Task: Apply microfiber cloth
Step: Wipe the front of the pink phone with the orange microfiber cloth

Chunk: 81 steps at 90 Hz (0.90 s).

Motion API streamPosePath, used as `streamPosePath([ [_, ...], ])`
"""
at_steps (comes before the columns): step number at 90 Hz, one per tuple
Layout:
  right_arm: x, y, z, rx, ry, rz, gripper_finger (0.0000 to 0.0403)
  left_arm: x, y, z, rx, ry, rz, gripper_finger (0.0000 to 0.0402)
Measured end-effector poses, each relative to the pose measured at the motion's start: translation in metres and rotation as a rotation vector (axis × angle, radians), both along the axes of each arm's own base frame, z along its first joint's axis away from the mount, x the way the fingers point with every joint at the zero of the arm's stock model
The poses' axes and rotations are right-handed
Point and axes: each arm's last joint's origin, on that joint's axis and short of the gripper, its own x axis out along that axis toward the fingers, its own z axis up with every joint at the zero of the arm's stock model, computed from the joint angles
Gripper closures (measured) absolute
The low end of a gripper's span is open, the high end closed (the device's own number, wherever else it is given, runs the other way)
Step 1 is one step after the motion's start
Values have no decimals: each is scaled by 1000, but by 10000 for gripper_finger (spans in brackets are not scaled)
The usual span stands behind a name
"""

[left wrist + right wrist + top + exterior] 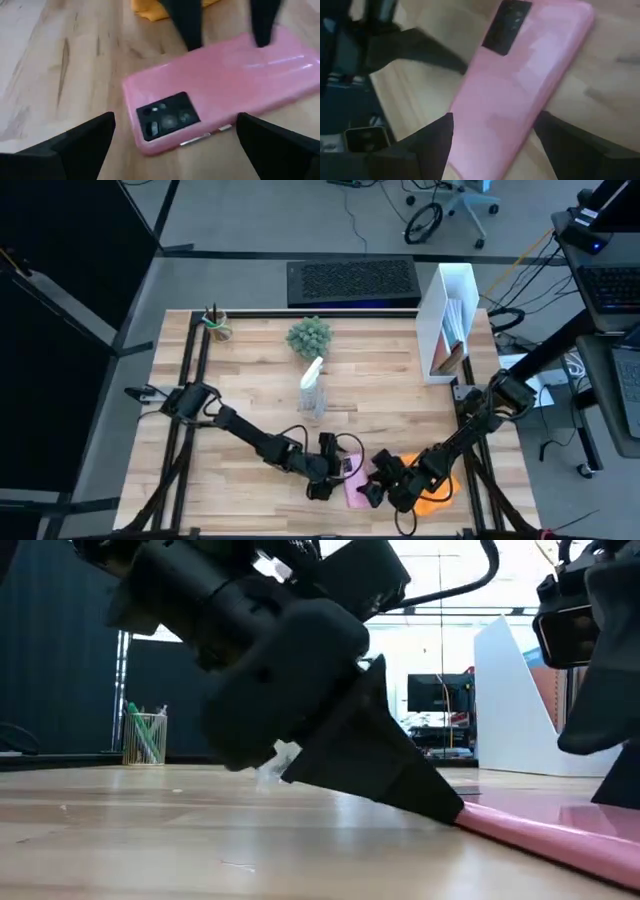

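on the pale wood tabletop, lower right of the high view, the microfiber cloth (soft, light, best pinched at a fold) lies beside the pink phone, partly under the right gripper, both it and the left gripper spread wide and empty.

Left arm: stretched low toward the front centre (wrist near the counter)
Left gripper: fingers spread apart
Right gripper: fingers spread, facing the left one
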Motion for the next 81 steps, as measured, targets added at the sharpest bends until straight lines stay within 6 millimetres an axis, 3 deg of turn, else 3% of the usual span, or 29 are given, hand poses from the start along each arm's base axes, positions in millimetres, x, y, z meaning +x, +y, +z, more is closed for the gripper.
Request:
streamPosePath([
  [40,2,-1,0,33,28,-8,136,-10,-6,2,35,98,-38,7],
  [66,9,-6,1,71,6,-23,136,-4,-9,-18,243,17,-108,7],
  [81,21,-4,-2,99,-87,-23,136,4,-9,-19,237,-71,-95,7],
])
